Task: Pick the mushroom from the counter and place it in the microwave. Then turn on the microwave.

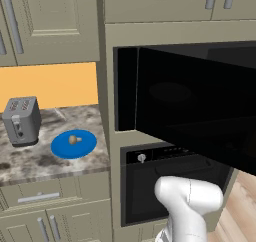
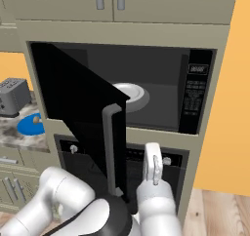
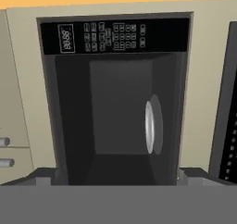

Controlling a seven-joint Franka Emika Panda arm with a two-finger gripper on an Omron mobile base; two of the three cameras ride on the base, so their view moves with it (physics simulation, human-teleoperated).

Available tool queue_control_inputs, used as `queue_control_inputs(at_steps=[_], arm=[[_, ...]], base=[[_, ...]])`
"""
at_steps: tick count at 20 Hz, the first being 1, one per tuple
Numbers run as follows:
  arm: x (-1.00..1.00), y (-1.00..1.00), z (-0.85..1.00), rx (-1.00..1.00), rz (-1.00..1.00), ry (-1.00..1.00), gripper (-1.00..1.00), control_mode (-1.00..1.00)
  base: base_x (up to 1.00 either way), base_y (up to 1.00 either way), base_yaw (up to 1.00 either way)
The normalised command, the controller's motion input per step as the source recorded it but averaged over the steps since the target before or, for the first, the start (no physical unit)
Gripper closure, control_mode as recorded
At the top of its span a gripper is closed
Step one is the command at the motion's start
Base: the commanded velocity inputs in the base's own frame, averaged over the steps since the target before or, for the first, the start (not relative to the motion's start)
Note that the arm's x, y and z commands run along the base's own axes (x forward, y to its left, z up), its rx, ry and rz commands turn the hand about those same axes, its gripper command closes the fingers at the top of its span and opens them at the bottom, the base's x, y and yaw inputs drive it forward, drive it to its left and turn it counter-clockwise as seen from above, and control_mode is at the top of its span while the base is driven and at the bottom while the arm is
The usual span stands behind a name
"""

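The tiny tan mushroom (image 1: pixel 74 139) (image 2: pixel 36 118) lies on a blue round plate (image 1: pixel 86 147) (image 2: pixel 27 127) on the speckled counter (image 1: pixel 30 158), left of the wall unit. The microwave (image 2: pixel 196 94) (image 3: pixel 115 35) stands with its black door (image 1: pixel 200 111) (image 2: pixel 78 113) swung wide open, and a white turntable (image 2: pixel 129 94) (image 3: pixel 150 126) sits inside. My gripper (image 2: pixel 153 154) (image 3: pixel 115 177) hangs in front of the oven, below the cavity, rolled sideways and facing in. Its tips show far apart at the bottom of the hand view, open and holding nothing.
A grey toaster (image 1: pixel 21 120) (image 2: pixel 13 96) stands to the left of the plate. The black oven (image 1: pixel 150 186) (image 2: pixel 73 149) with knobs sits under the microwave. The open door juts out between my arm and the counter. Beige cabinets (image 1: pixel 55 21) hang overhead.
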Motion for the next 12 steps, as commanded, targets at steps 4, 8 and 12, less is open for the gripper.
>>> queue_control_inputs(at_steps=[4,8,12], arm=[[0.00,0.13,-0.06,-0.07,0.00,0.00,-1.00,-1.00],[0.01,0.17,-0.04,-0.01,0.00,0.02,-1.00,-1.00],[0.01,0.17,0.00,0.00,0.00,0.05,-1.00,-1.00]], base=[[0.00,0.00,0.00],[0.00,0.00,0.00],[0.00,0.00,0.00]])
